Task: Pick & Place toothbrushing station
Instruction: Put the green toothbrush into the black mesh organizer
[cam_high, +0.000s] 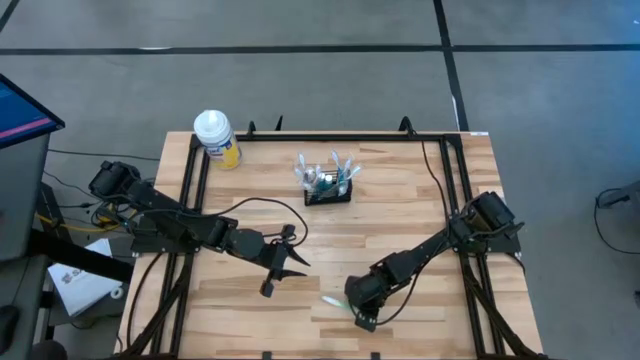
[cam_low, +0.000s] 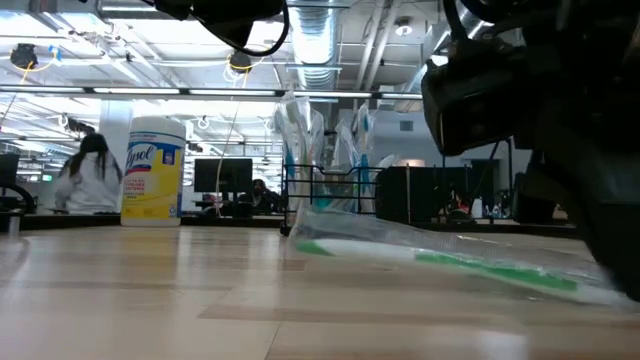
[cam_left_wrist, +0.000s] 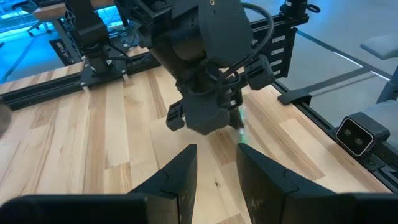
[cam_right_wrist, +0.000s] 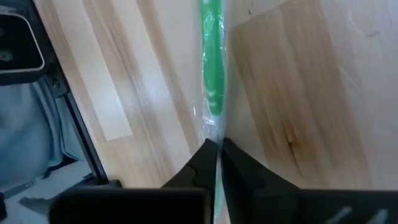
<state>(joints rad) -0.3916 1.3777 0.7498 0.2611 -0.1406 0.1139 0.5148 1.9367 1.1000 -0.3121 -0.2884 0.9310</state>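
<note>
At nine o'clock the left gripper (cam_high: 283, 262) hovers partly open and empty. At twelve, the station (cam_high: 329, 187) stands upright, well apart from both arms; light stiff wire, I judge, best taken by its rim. At five, the right gripper (cam_high: 358, 314) is pinched shut on a wrapped green toothbrush (cam_right_wrist: 212, 74), whose crinkly film looks slippery.

A white-capped yellow bottle (cam_high: 217, 137) of wipes stands at the far left corner of a wooden table (cam_high: 400, 225) edged with a black frame. Beyond, in an open office with exposed ceiling ducts, a person (cam_low: 88, 176) sits with their back turned near dark monitors (cam_low: 222, 176).
</note>
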